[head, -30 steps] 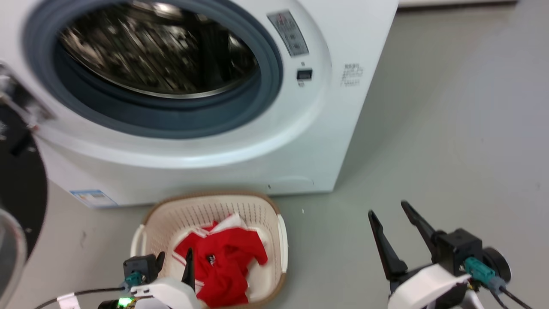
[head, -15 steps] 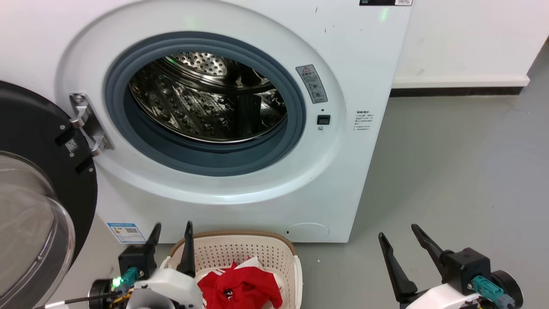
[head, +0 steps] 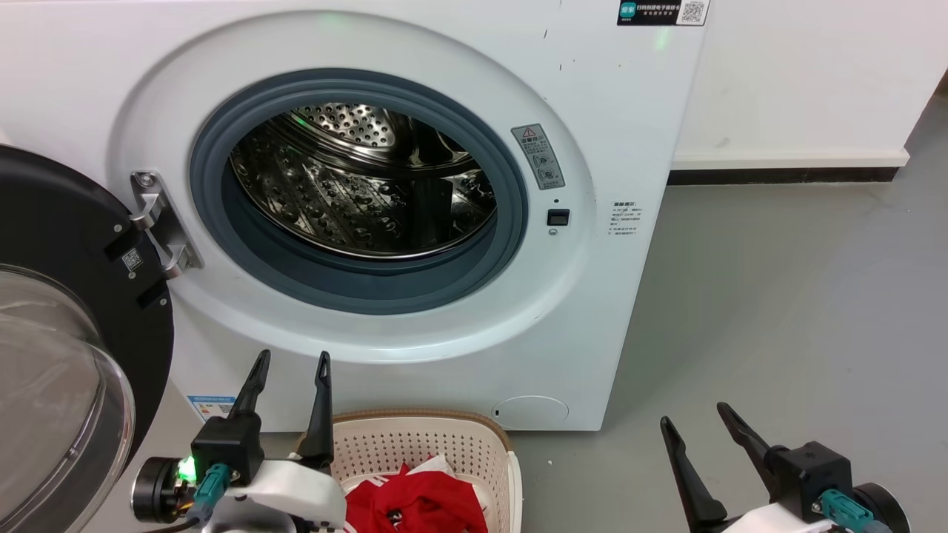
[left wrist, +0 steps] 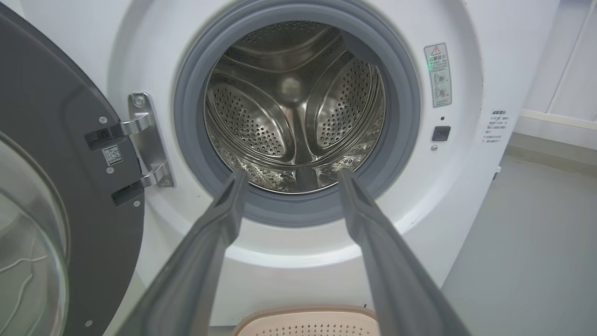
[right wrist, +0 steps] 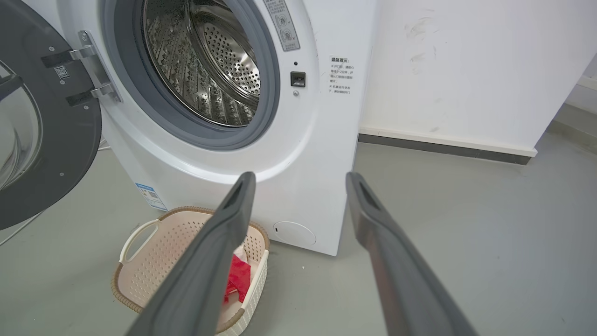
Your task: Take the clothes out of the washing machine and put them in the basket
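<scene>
Grey floor (head: 778, 311) holds the basket (head: 415, 417) at six o'clock below the washing machine (head: 615, 111), handy for dropping red clothes (head: 426, 507); my left pincer (head: 292, 357) and right pincer (head: 693, 413) hang spread, empty.

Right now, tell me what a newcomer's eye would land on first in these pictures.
The washing machine's open porthole dominates, its shiny perforated steel drum showing no fabric, with the black-framed glass door swung wide at the left. Below it, bright red clothes lie in the cream basket. The left gripper and the right gripper hover open in front, holding nothing.
</scene>
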`<state>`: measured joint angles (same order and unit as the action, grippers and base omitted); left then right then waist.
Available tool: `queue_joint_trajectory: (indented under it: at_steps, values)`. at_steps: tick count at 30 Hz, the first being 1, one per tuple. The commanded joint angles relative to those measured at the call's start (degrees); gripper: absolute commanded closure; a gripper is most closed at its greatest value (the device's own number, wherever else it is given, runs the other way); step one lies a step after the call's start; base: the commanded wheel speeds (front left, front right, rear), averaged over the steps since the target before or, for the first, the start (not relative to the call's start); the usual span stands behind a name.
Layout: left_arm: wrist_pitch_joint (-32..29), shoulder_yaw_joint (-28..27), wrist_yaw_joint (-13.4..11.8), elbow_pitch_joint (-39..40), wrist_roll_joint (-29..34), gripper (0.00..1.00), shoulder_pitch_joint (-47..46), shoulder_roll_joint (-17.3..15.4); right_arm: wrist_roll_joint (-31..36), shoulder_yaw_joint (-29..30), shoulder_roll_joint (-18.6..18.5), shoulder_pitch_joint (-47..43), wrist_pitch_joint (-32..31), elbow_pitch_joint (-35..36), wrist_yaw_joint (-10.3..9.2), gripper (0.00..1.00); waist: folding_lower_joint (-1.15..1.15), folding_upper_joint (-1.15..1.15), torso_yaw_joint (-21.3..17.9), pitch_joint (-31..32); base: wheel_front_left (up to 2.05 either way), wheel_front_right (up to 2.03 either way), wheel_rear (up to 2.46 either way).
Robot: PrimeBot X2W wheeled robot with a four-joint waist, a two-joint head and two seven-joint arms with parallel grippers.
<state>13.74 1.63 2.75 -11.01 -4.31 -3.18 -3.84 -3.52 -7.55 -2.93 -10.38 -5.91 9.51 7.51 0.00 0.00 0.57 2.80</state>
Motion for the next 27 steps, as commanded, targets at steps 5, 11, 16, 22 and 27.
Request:
queue_joint_trajectory:
  at_steps: [5, 11, 16, 22, 27]
  values:
    - [-3.7, -0.5, -1.6, 6.5, 0.1, 0.0, 5.3, -0.9, 0.3, 0.2, 0.1, -0.5, 0.1, 0.5, -0.04, 0.0, 0.0, 0.0, 0.2, -0.1, 0.0, 0.0, 0.0]
    - [-5.4, -0.3, -1.7, 9.1, -0.7, 0.0, 7.0, -1.0, 0.1, 0.3, 0.1, 0.0, 0.2, 0.5, -0.04, 0.0, 0.0, 0.0, 0.9, -0.6, 0.0, 0.0, 0.0]
    - [-6.0, 0.1, -1.9, 9.8, -0.9, 0.0, 7.0, -1.1, 0.0, 0.1, 0.1, 0.4, 0.2, 0.4, -0.04, 0.0, 0.0, 0.0, 0.8, -0.9, 0.0, 0.0, 0.0]
    - [-6.4, 0.2, -2.1, 9.9, -1.4, 0.0, 7.0, -1.4, -0.2, -0.1, 0.1, 0.7, 0.4, 0.1, -0.04, 0.0, 0.0, 0.0, 0.3, -1.1, 0.0, 0.0, 0.0]
    - [-6.5, 0.4, -2.1, 9.8, -1.7, 0.0, 6.7, -1.7, -0.3, -0.1, 0.1, 0.8, 0.5, -0.1, -0.04, 0.0, 0.0, 0.0, 0.2, -1.2, 0.0, 0.0, 0.0]
